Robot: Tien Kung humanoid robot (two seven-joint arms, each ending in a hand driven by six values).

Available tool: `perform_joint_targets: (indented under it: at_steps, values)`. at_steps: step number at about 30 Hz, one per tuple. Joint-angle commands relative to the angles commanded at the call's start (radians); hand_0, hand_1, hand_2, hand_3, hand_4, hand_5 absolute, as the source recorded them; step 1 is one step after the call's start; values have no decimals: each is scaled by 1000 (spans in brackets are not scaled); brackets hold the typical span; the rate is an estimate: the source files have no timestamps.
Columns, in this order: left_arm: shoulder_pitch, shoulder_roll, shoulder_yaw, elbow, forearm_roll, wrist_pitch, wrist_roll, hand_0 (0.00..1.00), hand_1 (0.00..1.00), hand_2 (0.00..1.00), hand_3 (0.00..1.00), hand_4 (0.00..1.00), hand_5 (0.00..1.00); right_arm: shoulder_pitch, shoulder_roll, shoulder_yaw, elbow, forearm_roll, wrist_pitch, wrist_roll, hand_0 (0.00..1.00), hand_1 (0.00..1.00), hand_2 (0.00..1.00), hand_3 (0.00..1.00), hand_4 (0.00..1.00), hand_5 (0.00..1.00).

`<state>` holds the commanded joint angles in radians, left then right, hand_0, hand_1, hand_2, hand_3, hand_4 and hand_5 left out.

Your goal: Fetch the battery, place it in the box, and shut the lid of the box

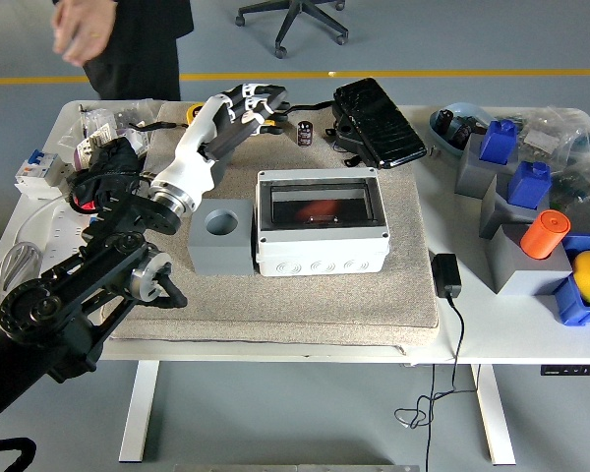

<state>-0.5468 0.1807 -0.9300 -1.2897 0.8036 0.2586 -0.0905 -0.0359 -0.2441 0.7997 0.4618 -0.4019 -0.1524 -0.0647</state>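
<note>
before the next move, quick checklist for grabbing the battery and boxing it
1. Battery standing free on the mat: ok.
2. Left hand lined up on the battery: not ok, it sits to the battery's left, apart from it.
3. Left hand empty: ok.
4. Box lid open to take the battery: not ok, the tinted lid is closed.
5. Person's hand clear of the table: ok, it is beyond the far edge.

A robotics lab or workshop: a white worktop (492,329) on a grey floor with a yellow line (423,74), an office chair (293,20) at 12 o'clock, circuit breaker (34,174) and blue bins (580,305).
</note>
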Motion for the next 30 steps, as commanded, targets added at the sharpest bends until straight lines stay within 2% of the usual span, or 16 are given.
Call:
perform_joint_targets:
  at_steps: [1, 5, 7, 10, 19, 30]
  values:
    - [13, 2, -23, 7, 0, -7, 2, 707, 699, 676, 645, 921, 539, 0, 1, -1, -1, 1, 0, 0, 625, 637, 659, 586, 993, 532]
    - [64, 12, -117, 31, 16, -35, 15, 707, 699, 676, 645, 921, 539, 0, 3, -5, -3, 4, 0, 0, 625, 637, 659, 586, 993, 532]
    - [82, 16, -153, 36, 21, -40, 22, 738, 728, 710, 669, 923, 536, 1, 4, -7, -5, 5, 0, -1, 624, 638, 660, 586, 993, 532]
    - [98, 18, -196, 39, 24, -43, 24, 738, 728, 710, 669, 923, 536, 2, 9, -8, -8, 6, 1, -4, 624, 638, 660, 586, 993, 532]
    - [112, 26, -259, 35, 28, -55, 25, 736, 719, 708, 675, 929, 541, 13, 10, -13, -5, 1, -4, -10, 621, 638, 660, 584, 991, 533]
    - [115, 33, -300, 37, 43, -76, 31, 735, 719, 708, 677, 937, 545, 24, 11, -32, -6, 3, -4, -12, 622, 637, 660, 584, 989, 535]
